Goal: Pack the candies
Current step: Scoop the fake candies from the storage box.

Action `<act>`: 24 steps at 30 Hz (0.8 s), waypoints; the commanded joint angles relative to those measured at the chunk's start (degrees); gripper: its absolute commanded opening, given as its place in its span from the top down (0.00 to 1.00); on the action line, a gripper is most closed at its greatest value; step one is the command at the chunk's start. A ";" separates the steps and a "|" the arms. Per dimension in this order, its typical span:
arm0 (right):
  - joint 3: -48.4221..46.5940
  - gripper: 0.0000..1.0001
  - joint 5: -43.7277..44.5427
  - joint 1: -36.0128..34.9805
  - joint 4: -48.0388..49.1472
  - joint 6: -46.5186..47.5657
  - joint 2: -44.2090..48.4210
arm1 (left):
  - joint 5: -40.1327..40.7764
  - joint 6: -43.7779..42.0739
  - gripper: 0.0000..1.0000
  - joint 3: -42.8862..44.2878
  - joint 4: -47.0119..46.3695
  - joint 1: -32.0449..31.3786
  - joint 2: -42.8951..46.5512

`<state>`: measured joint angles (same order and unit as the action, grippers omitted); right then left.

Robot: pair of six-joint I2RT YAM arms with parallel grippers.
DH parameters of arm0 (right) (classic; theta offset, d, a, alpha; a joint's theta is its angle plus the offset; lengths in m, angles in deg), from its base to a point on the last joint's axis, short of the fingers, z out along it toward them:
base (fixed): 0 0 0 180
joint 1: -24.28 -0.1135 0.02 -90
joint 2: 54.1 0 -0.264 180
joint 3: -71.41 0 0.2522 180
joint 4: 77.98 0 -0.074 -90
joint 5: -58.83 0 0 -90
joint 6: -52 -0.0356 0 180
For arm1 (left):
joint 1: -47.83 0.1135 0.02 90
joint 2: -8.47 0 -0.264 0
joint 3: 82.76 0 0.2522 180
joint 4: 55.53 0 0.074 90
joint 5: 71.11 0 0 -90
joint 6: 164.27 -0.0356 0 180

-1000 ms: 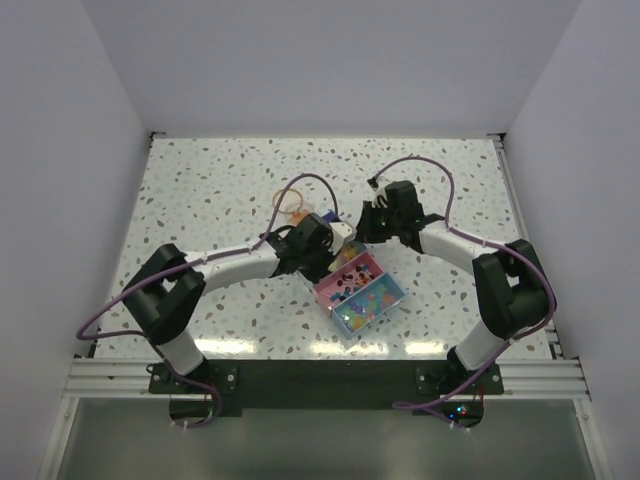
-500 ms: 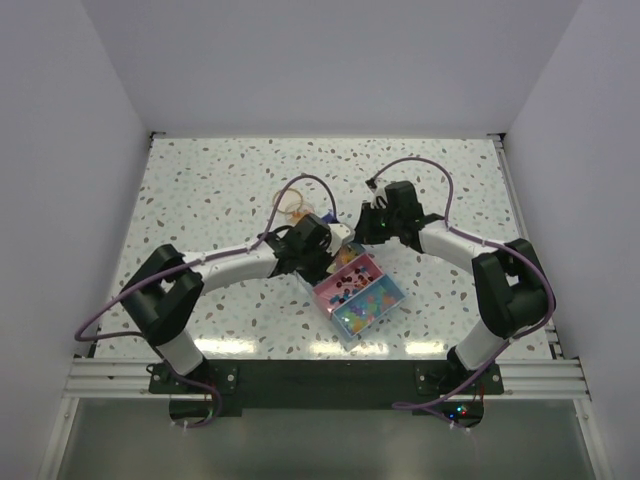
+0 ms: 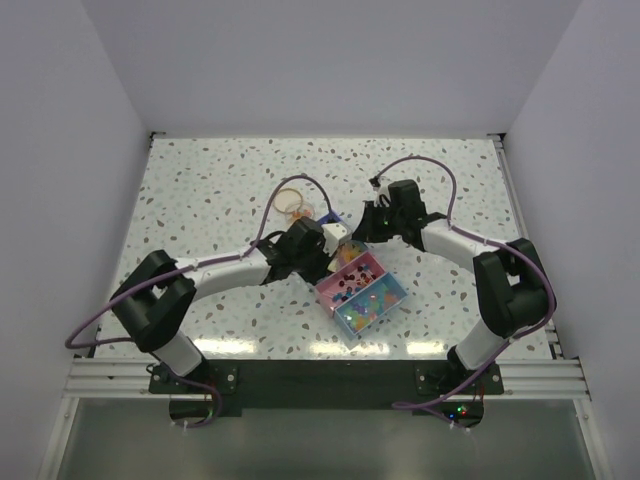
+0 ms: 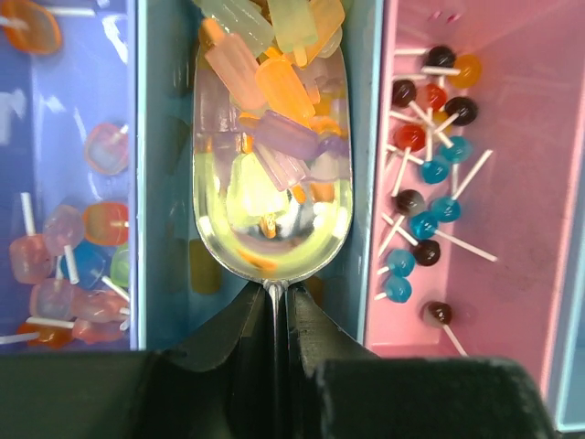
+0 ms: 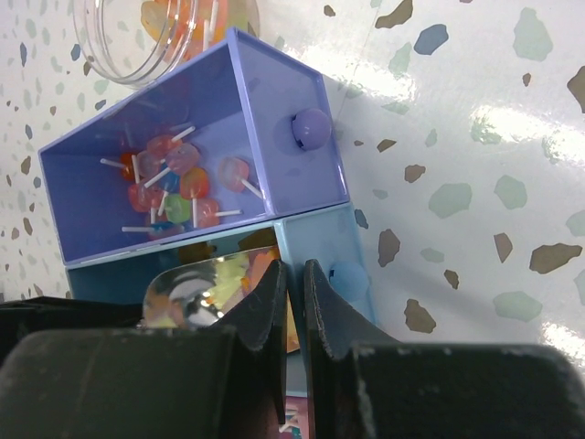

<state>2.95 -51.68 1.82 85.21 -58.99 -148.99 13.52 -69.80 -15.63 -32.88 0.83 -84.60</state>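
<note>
Scoop (image 4: 271,210) | handle hidden inside left end effector (image 4: 275,300) | candies (image 4: 279,87) heaped

The speckled terrazzo bench (image 3: 200,190) is enclosed by plain white walls (image 3: 60,120) at its left, right and far edges. A clear round jar (image 3: 292,201), mouth open, stands mid-bench toward the far edge. Just nearer lies a purple compartment (image 5: 274,101) with a round purple knob (image 5: 311,129) on its end wall. It touches a light-blue compartment (image 5: 320,247) with a matching knob (image 5: 345,274). A polished metal scoop (image 4: 271,238) rests in the light-blue compartment. A pink compartment (image 4: 521,183) adjoins it on the other side.
</note>
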 commanded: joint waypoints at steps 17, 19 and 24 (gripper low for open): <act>-0.32 1.00 5.67 0.57 -14.35 2.01 -3.90 | -7.55 -2.36 1.00 -2.30 -8.97 -0.81 6.86; -0.85 1.00 4.96 0.49 -14.88 1.92 -3.46 | -7.73 -2.45 1.00 -2.56 -8.97 -0.81 6.86; -2.43 0.88 4.08 0.57 -16.81 1.66 -1.36 | -7.20 -3.24 1.00 -3.09 -8.97 -0.81 7.21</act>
<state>-0.02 -51.46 2.08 79.10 -57.04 -149.27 12.32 -71.52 -18.91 -35.29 1.07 -80.65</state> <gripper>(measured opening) 0.098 0.168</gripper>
